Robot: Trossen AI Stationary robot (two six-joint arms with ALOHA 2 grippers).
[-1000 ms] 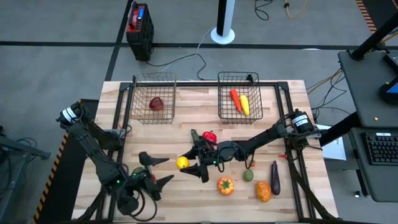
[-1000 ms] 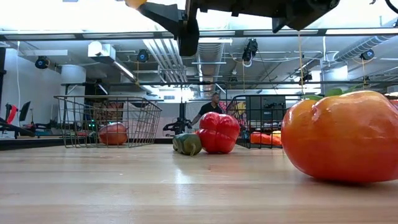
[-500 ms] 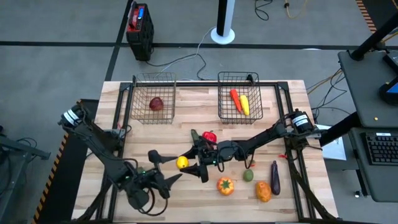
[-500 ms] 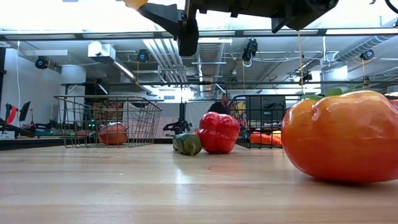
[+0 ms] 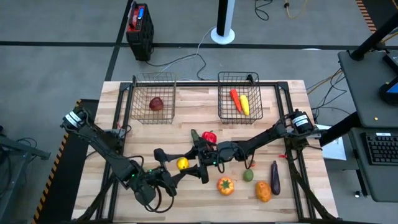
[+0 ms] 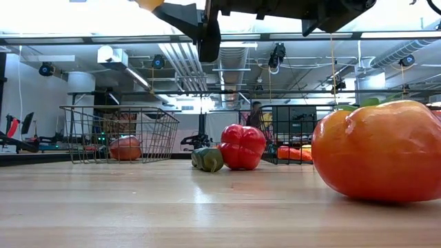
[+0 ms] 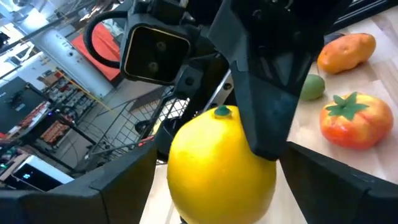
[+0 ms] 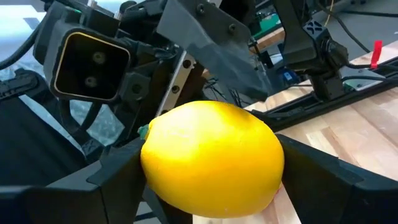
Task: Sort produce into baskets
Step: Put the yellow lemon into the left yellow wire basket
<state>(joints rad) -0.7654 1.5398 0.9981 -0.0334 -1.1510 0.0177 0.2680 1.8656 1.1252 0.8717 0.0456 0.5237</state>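
A yellow lemon (image 5: pixel 182 163) is held above the table's middle by my right gripper (image 5: pixel 190 163), which reaches in from the table's right. My left gripper (image 5: pixel 169 165) is open, level with the lemon on its left. Its two fingers (image 7: pixel 81 186) stand on either side of the lemon (image 7: pixel 217 162) without touching it. The left wire basket (image 5: pixel 138 99) holds a red apple (image 5: pixel 156 104). The right wire basket (image 5: pixel 222 99) holds a carrot (image 5: pixel 235 98) and a yellow piece (image 5: pixel 245 104). My right gripper pinches the lemon between its two fingers, one on each of its opposite sides (image 8: pixel 152 177). The fingers come level from the table's right. The lemon (image 6: pixel 148 3) is lifted clear of the table.
A red pepper (image 5: pixel 210 135) and a dark green piece (image 5: pixel 194 134) lie behind the lemon. An orange tomato (image 5: pixel 225 185), a green lime (image 5: pixel 248 176), an orange piece (image 5: pixel 263 191) and a purple eggplant (image 5: pixel 275 176) lie near the front right.
My left gripper has moved toward the table's right, up to the lemon, and its open fingers now stand on either side of it. My right gripper and the lemon have kept still.
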